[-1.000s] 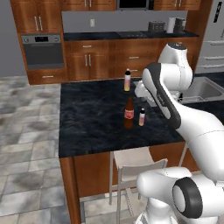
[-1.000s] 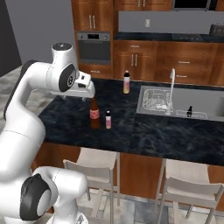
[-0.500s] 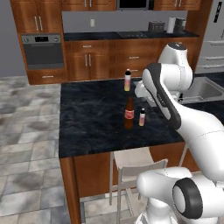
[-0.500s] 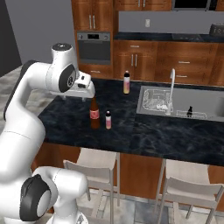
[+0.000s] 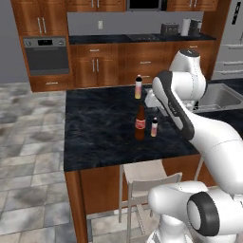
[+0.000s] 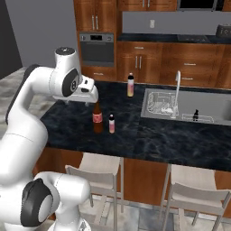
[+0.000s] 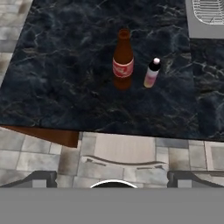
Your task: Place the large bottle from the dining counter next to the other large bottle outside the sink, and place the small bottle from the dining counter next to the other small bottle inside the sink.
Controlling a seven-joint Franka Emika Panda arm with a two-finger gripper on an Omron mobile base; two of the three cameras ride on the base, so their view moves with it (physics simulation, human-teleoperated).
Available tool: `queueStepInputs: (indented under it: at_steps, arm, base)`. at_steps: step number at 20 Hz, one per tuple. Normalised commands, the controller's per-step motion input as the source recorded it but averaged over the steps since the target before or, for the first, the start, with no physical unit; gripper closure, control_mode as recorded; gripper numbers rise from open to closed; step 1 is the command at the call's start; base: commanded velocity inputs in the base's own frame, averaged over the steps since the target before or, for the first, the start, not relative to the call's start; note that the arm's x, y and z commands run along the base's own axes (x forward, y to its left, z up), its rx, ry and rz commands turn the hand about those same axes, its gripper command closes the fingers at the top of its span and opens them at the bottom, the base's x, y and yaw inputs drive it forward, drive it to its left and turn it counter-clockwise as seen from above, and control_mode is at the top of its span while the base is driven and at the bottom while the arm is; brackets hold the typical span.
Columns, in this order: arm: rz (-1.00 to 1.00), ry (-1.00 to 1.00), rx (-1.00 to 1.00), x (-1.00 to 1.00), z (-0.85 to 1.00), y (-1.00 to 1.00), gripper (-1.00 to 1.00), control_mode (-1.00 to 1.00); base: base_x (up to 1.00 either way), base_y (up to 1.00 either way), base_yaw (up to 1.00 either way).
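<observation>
**Hovering wide, nothing picked yet**

My claw (image 6: 88,100) hangs spread wide and empty above the dining counter (image 5: 95,137). The large bottle (image 7: 123,60) stands upright just beside the small bottle (image 7: 151,73), apart, leaving room to straddle either.

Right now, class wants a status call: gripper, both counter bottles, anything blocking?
Gripper open, empty, above the counter edge. Large bottle and small bottle upright, side by side, apart, on dining counter. Nothing between gripper and bottles.

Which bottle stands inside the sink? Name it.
The tiny black bottle, standing in the sink by the faucet; the dark brown bottle, pinkish small bottle and pale tall bottle stand on the counter.
</observation>
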Motion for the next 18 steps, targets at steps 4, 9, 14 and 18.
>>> queueStepInputs:
  at_steps: [4, 9, 14, 18]
  arm:
    - [0.00, -0.01, 0.00, 0.14, -0.38, 0.02, -1.00, -1.00]
    - [0.00, -0.05, 0.00, 0.14, -0.33, 0.00, -1.00, -1.00]
    - [0.00, -0.10, 0.00, 0.13, -0.26, 0.00, -1.00, -1.00]
    - [0.00, -0.11, 0.00, 0.13, -0.15, 0.01, -1.00, -1.00]
  base:
    - [0.00, 0.00, 0.00]
    - [0.00, 0.00, 0.00]
    - [0.00, 0.00, 0.00]
    - [0.00, 0.00, 0.00]
